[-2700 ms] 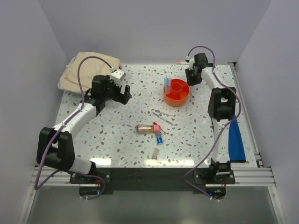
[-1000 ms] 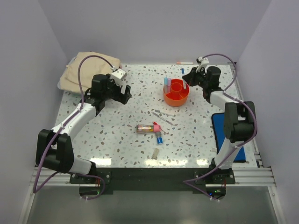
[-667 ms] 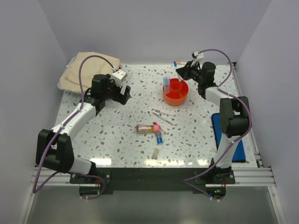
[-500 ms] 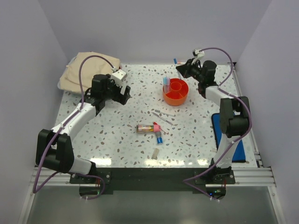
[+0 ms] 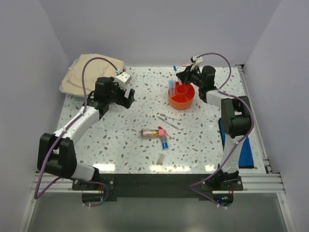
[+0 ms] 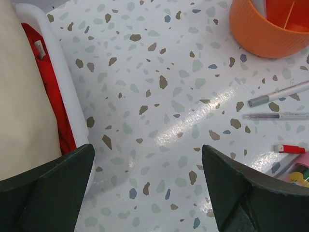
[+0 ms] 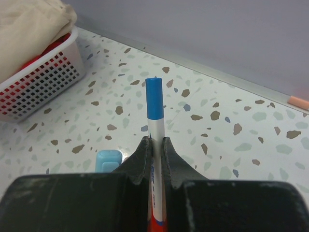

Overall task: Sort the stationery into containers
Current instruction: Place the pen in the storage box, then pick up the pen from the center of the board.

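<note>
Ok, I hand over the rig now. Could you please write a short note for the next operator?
Left pincer: open, empty, above the table.
Right pincer: shut on a blue-capped pen, near the orange tub.
Done: pink and blue markers stand in the tub.
To do: put the held pen in the tub. Then collect the two thin pens, clear tube, small blue marker and cap lying on the table.
</note>
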You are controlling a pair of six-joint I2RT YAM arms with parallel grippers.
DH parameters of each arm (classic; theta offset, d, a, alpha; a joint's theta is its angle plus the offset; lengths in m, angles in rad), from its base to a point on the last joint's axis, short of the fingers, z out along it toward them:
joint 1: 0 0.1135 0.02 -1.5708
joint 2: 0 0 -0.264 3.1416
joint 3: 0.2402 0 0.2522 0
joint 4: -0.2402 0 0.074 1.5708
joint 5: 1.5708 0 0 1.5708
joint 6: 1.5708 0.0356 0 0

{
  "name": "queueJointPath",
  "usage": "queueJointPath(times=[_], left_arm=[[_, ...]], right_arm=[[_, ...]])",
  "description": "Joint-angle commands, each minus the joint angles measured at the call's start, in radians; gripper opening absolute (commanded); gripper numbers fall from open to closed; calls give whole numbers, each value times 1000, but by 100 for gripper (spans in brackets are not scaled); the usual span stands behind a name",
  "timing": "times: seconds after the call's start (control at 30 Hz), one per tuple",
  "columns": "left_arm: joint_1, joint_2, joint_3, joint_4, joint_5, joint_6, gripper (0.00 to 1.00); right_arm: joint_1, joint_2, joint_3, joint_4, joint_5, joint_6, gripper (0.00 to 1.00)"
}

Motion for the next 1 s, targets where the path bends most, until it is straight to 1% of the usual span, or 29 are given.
queueJointPath(times=[0.0, 0.13, 0.23, 0.3, 0.33, 0.37, 0.47, 0.57, 0.63, 0.67, 0.7, 0.73, 0.77, 0.83, 0.87, 0.93, 0.97], left_arm=[[-7, 3, 28, 27, -5, 12, 98], [-7, 3, 33, 16, -11, 20, 98], [-7, 6, 33, 21, -13, 18, 98], [-7, 8, 30, 29, -10, 15, 98], [-7, 8, 28, 35, -7, 14, 98], [-7, 9, 27, 38, -6, 11, 98], [-7, 8, 24, 48, -5, 6, 98], [-7, 2, 15, 62, -5, 3, 98], [-7, -11, 2, 64, -5, 0, 98], [-7, -15, -2, 99, -5, -2, 98], [-7, -23, -8, 105, -13, -3, 98], [-7, -38, -22, 114, -16, -8, 98], [-5, -49, -30, 117, -20, -8, 99], [-4, -79, -57, 130, -28, -18, 99], [-2, -92, -67, 133, -29, -23, 99], [-1, -127, -97, 144, -26, -41, 99], [-1, -139, -108, 148, -20, -46, 99]], right_arm=[[6, -12, -17, 89, 36, -79, 0], [9, -25, -48, 89, 43, -95, 0], [9, -41, -57, 43, 65, -102, 15], [8, -59, -71, 17, 62, -113, 19], [9, -71, -80, 18, 62, -119, 25], [9, -93, -89, 20, 63, -122, 28], [6, -152, -112, 12, 69, -124, 35], [6, -205, -117, -28, 74, -124, 39], [3, -271, -118, -86, 59, -135, 41], [3, -297, -120, -156, 45, -164, 41], [3, -349, -118, -198, -23, -208, 41], [3, -366, -108, -263, -82, -236, 43], [5, -377, -42, -478, -155, -327, 43], [34, -339, 70, -781, -263, -436, 43], [45, -303, 195, -1085, -283, -552, 43], [80, -184, 309, -1363, -321, -680, 43], [92, -150, 377, -1542, -320, -764, 45]])
